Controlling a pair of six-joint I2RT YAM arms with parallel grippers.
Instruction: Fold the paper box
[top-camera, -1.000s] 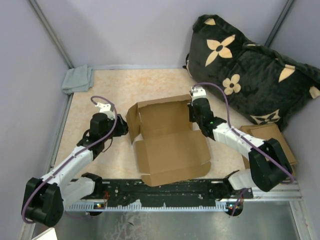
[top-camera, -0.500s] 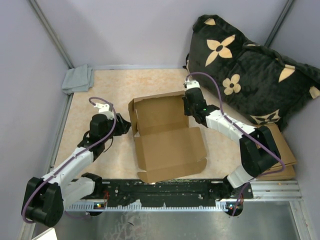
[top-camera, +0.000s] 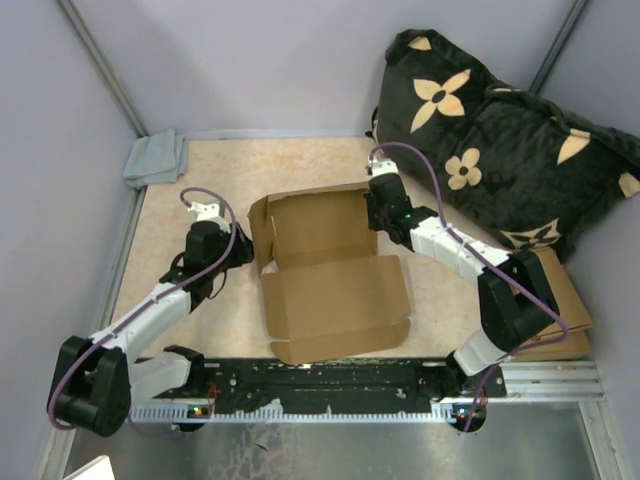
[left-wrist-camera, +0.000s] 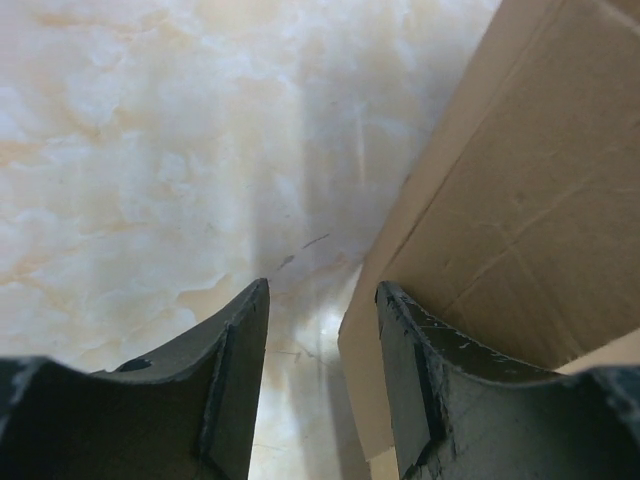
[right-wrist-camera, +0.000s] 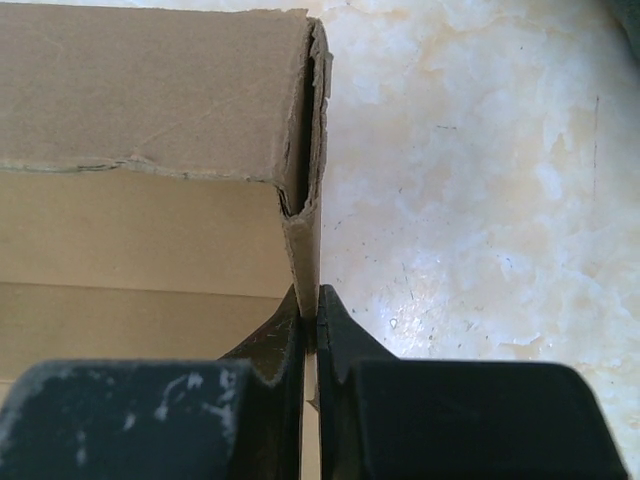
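Grey walls close in a pale marbled worktop. On it the box lies open. Over the last second it has slid left and away, drawn by the right end effector, which stays clamped tight on the box's right wall. The left end effector, jaws about half apart and holding nothing, has crept in, so the left wall now stands just beside one finger. We judge that this wall gets pinched and raised next.
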